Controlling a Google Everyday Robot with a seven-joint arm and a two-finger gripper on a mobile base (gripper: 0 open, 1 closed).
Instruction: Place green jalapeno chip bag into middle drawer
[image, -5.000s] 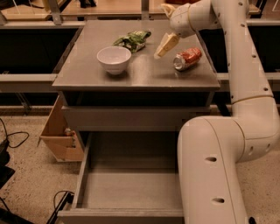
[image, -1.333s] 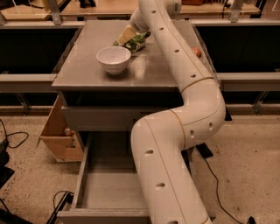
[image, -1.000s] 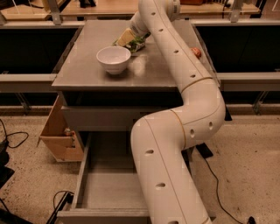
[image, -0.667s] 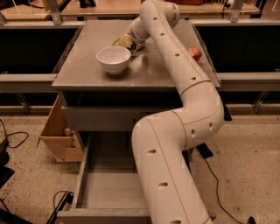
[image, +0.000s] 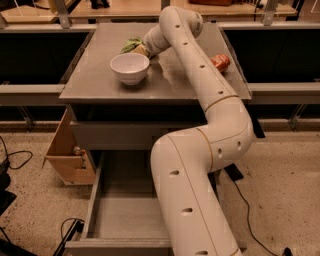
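Note:
The green jalapeno chip bag (image: 130, 45) lies at the back of the grey cabinet top (image: 95, 75), just behind a white bowl. My gripper (image: 142, 49) is right at the bag's right end and touches it, with the arm reaching in from the right and covering most of the bag. The middle drawer (image: 125, 215) stands pulled out below the cabinet front, its flat grey floor bare. My arm's lower links hide the drawer's right side.
A white bowl (image: 129, 67) stands in front of the bag. An orange-red soda can (image: 220, 62) lies on the top's right side. A tan cardboard box (image: 70, 150) sits on the floor left of the cabinet. Cables lie on the floor at left.
The gripper swung from the right side of the top, near the can, to the bag. Over the last second it edged left, and the visible part of the bag shifted slightly left with it.

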